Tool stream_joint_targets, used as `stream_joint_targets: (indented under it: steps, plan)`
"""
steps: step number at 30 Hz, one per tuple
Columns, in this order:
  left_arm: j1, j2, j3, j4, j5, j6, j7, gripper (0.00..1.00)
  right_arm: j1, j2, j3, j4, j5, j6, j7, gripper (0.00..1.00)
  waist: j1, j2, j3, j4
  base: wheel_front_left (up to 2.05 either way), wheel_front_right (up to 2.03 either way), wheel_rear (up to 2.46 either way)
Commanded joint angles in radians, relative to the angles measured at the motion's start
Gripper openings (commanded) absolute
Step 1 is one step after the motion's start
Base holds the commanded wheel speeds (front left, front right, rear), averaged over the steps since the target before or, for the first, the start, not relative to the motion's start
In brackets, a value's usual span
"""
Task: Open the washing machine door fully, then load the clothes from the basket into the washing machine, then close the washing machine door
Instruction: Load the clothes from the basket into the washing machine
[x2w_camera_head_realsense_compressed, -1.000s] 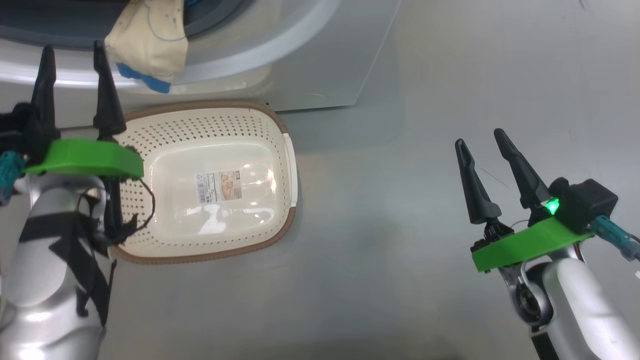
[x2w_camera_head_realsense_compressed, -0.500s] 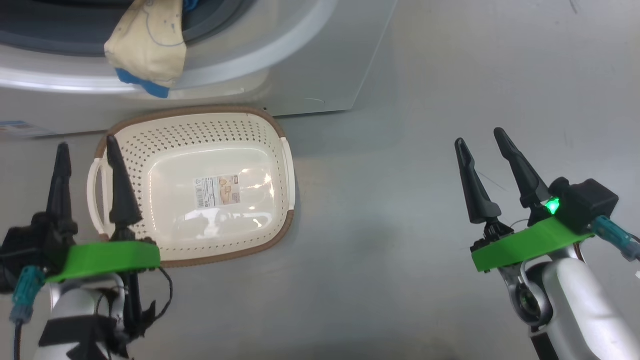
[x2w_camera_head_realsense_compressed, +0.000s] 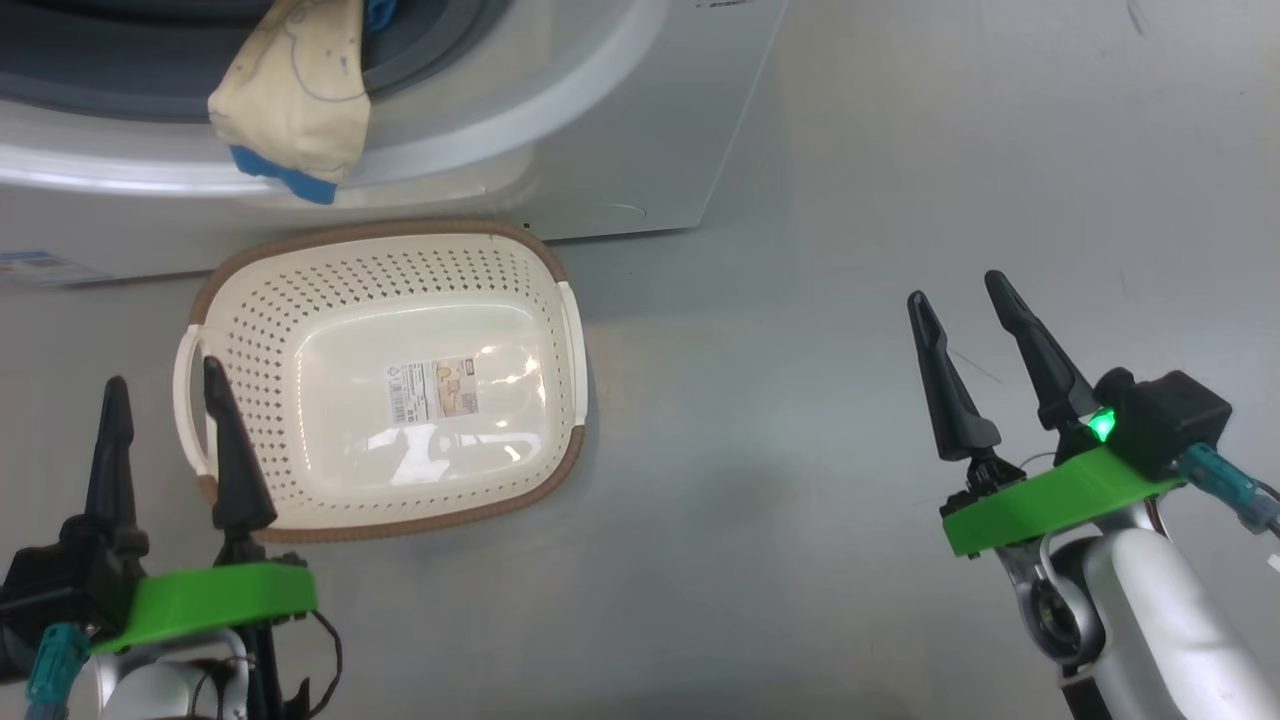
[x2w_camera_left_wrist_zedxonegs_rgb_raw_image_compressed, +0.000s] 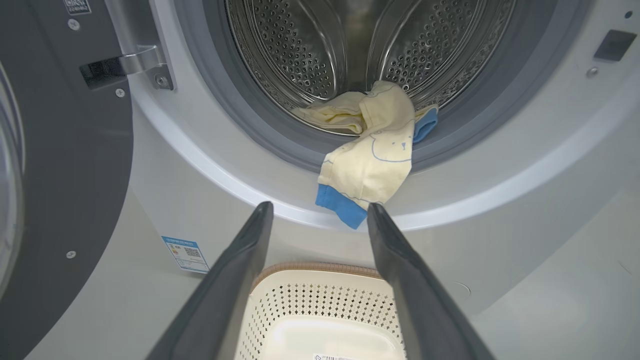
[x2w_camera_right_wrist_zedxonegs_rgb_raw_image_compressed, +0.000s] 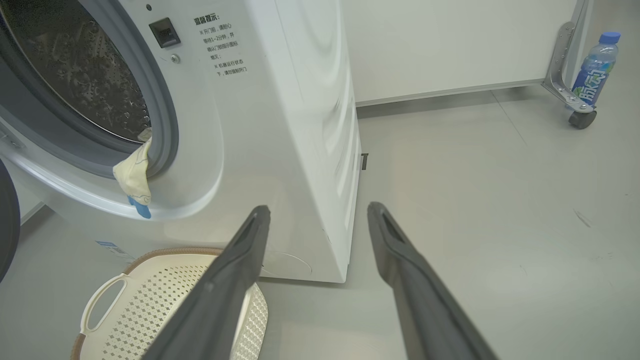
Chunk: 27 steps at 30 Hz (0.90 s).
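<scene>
Left pincer (x2w_camera_head_realsense_compressed: 162, 375) back beside basket (x2w_camera_head_realsense_compressed: 400, 270).

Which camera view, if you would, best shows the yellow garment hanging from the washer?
The left wrist view: the yellow garment lies face-on, draped from drum over gasket, blue cuff lowest. The head view crops its top; the right wrist view shows a side sliver.

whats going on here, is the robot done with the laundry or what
Not quite. A two-armed robot is loading laundry. The basket sits empty on the floor in front of the washing machine, and the washing machine door stands open. The clothes lie at the mouth of the drum, with one garment hanging out over the front lip, so it probably needs pushing in before the door can shut. The left gripper and right gripper are both open and hold nothing.
</scene>
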Motion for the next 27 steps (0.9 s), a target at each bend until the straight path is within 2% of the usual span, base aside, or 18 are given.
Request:
stream_joint_targets:
  steps: [1,13,27]
  plan:
    - [0.005,0.023,0.037,-0.039,0.002,0.003,-0.001,1.00,0.012,-0.011,0.020,-0.029,0.001,0.004,-0.010,1.00,0.0000,-0.0001,0.000,0.000,0.00,0.00,0.00]
    - [-0.096,0.023,-0.005,-0.003,-0.011,-0.029,0.015,1.00,0.000,-0.015,0.031,-0.028,0.002,0.004,-0.010,1.00,0.0000,-0.0001,0.024,-0.013,0.00,0.00,0.00]
    - [-0.335,0.023,-0.017,0.195,-0.065,-0.082,0.034,1.00,-0.031,-0.018,0.038,-0.023,0.010,0.004,-0.010,1.00,0.0000,-0.0001,0.101,-0.050,0.00,0.00,0.00]
